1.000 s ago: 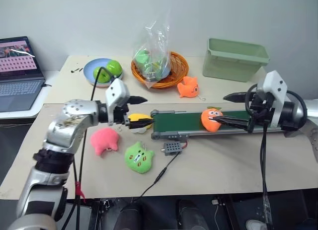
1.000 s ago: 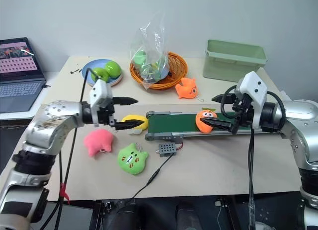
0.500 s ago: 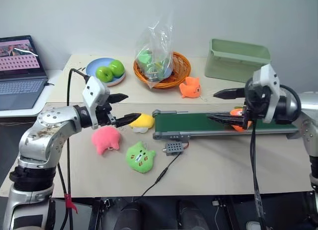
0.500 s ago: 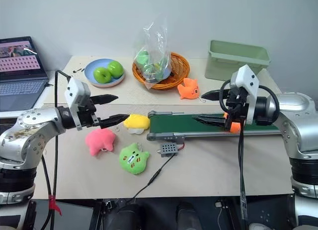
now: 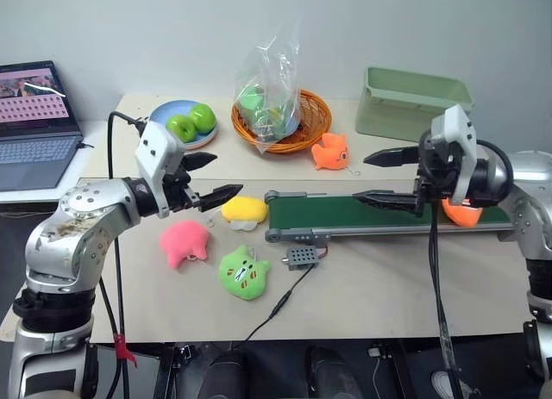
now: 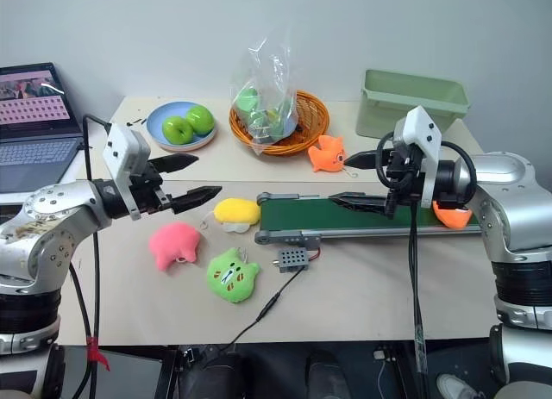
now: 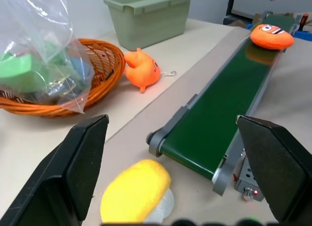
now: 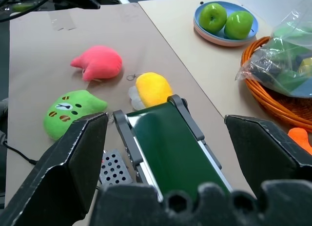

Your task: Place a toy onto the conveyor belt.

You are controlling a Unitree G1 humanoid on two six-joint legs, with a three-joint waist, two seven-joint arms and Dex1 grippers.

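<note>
Right pincer (image 6: 360, 178) spread wide and holding nothing, hovering above the conveyor belt (image 6: 345, 216), pointing along it toward the robot's left. Left pincer (image 5: 210, 175) likewise spread and bare, hanging above the table (image 5: 371, 283) just short of the yellow plush (image 5: 244, 210). No longer pressed against the lower right finger as 1 second ago: the toy (image 5: 463, 212) now at the belt's right-hand end, part hidden behind the right forearm. Seen face up on the green surface in the left wrist view (image 7: 272, 35). Shifted along the belt from its middle to the far end, so carried by the belt, by the look of it. Judged from that: placing done, release clean, nothing left but to clear the arms away.

Left arm drawn back from the yellow plush over the same second, now apart from it.

Containers: 1 blue plate (image 5: 163, 134) with 2 green apples (image 5: 192, 121); 1 orange wicker basket (image 5: 312, 121) carrying a clear plastic bag (image 5: 269, 82) of green items, not clear which; 1 pale green bin (image 5: 414, 102) behind the belt, contents not visible. Loose on the table: orange fish plush (image 5: 329, 150), pink plush (image 5: 185, 241), green plush (image 5: 243, 273), grey control box (image 5: 300, 258) on its wire.
</note>
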